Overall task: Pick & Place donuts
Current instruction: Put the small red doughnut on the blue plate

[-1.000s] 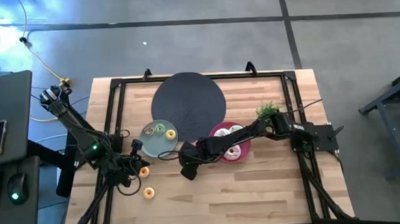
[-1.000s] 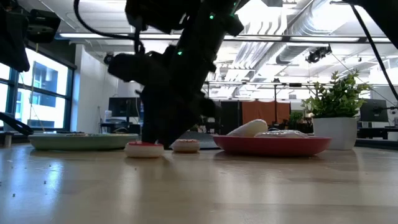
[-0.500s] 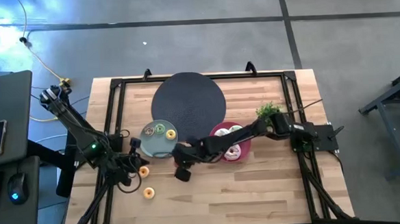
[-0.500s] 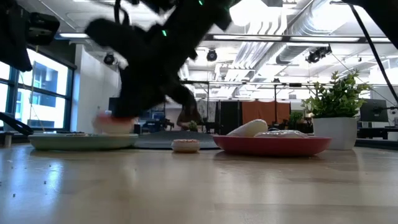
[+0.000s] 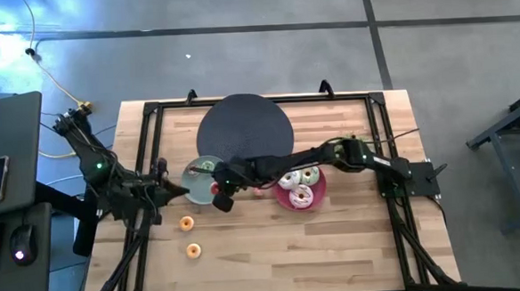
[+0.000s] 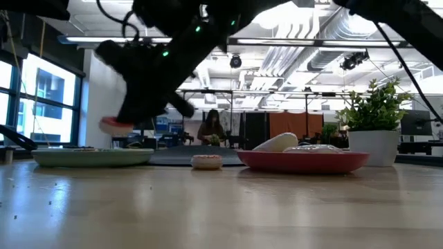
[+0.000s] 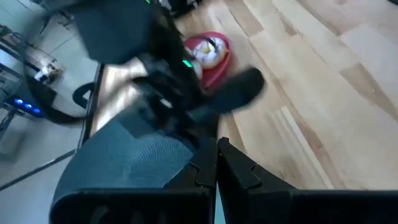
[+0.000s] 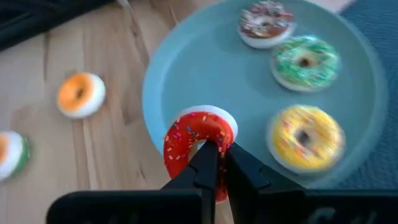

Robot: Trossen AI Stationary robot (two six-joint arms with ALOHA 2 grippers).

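One red-iced donut (image 8: 199, 140) hung clamped on edge between the right gripper (image 5: 218, 198)'s fingers, just over the near rim of the grey-green plate (image 5: 195, 186) beside the dark round mat, nearer the right arm than the left gripper (image 5: 160, 192), which was pressed together.

Probably open-plan lab: monitors (image 6: 138, 117), ducts (image 6: 325, 31).

Red sprinkled donut (image 8: 198, 135), green donut (image 8: 305, 62), yellow donut (image 8: 305, 137), grey-green plate (image 8: 205, 74).
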